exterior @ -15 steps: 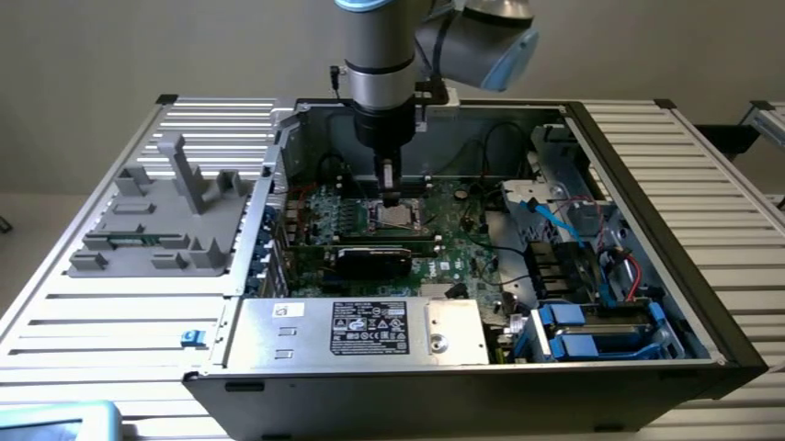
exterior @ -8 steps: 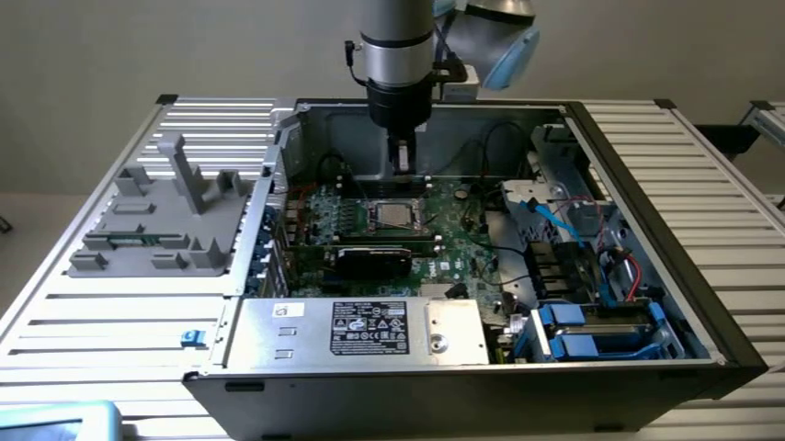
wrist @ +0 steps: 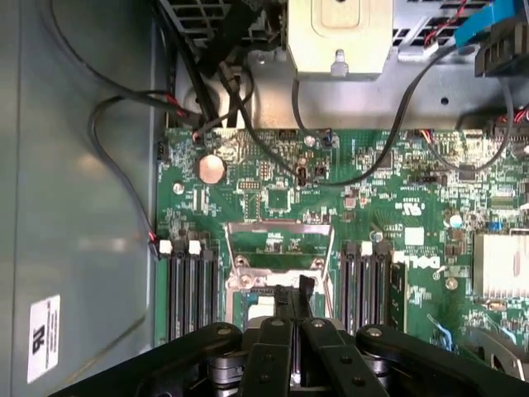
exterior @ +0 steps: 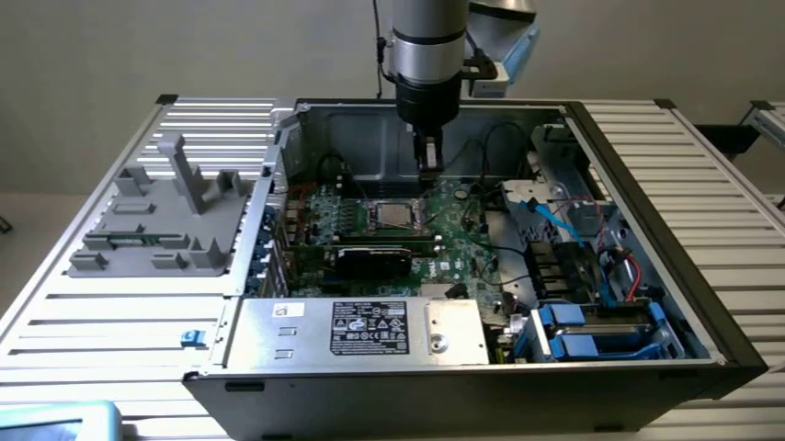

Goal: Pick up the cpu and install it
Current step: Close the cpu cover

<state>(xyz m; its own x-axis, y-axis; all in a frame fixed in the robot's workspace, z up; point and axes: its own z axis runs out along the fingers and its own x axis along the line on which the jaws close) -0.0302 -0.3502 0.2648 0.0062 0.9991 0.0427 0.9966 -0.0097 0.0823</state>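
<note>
Arm comes down into the open computer case point(exterior: 368, 129), which stands on the slatted bench point(exterior: 687, 184).

Pincer point(exterior: 427, 165): closed, fingers pressed together in one narrow black blade. It hangs over the right side of the socket frame point(exterior: 367, 215) in the exterior view. Cannot tell whether the tips touch the frame.

The cpu point(exterior: 392, 214) lies flat inside the socket frame with its silver top up, apart from the pincer and below it to the left in the exterior view.

Edges and room around the socket:
- Rear: bank of black memory slots, then the case's back wall, well apart from the pincer.
- Front: black card point(exterior: 381, 257) just beside the frame's near edge. Further forward, the silver box with a label point(exterior: 356, 329) runs along the case's front rim.
- Sides, wrist view: banks of upright memory slots point(wrist: 190, 281) flank the socket on both sides, close to the frame.
- Exterior view's right: a black cable point(exterior: 491, 147) loops down near the arm. Blue cables point(exterior: 552, 220) and blue drive bays point(exterior: 589, 335) lie further that way.
- Above: case lid off, and the arm's column stands between the side walls with space on both flanks.

Grey fixture point(exterior: 160, 216) sits on the bench outside the case at the exterior view's left.
</note>
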